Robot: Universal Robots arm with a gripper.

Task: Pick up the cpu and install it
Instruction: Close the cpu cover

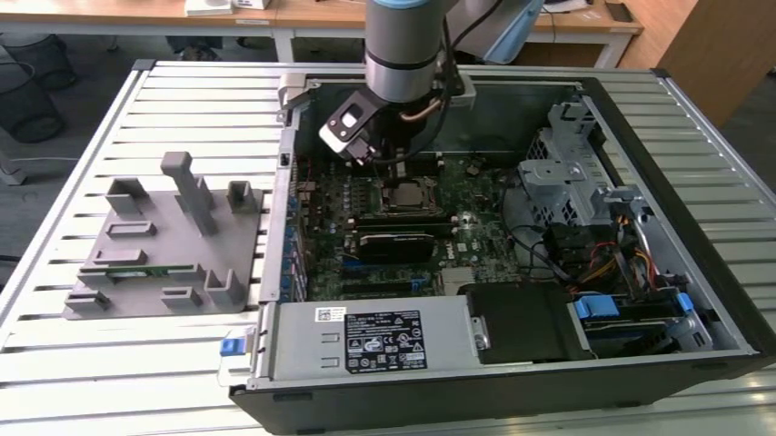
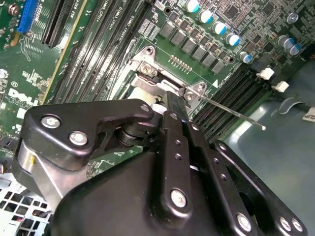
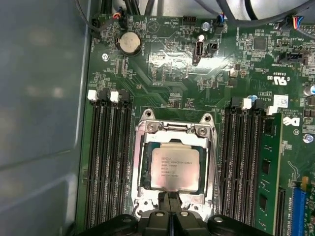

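Note:
The cpu [image 3: 174, 168], a flat square chip with a silver-grey top, lies in the metal-framed socket [image 3: 145, 129] on the green motherboard [image 3: 162, 69]. In the exterior view the cpu [image 1: 406, 194] sits mid-board inside the open computer case. My gripper [image 3: 170, 196] hovers at one edge of the socket, its two fingers pressed together with nothing between them. In the second wrist view the gripper [image 2: 173, 98] points down at the socket frame, beside a thin metal lever [image 2: 231, 114] that sticks out free. In the exterior view the gripper [image 1: 391, 171] hangs just behind the cpu.
Black memory slots [image 3: 106, 162] flank the socket, with a green memory stick [image 3: 268, 172] on one side. A black block [image 1: 394, 245] lies in front of the socket. The case holds a drive cage [image 1: 564, 173] and power supply [image 1: 363, 341]. A grey fixture [image 1: 158, 245] stands on the exterior view's left.

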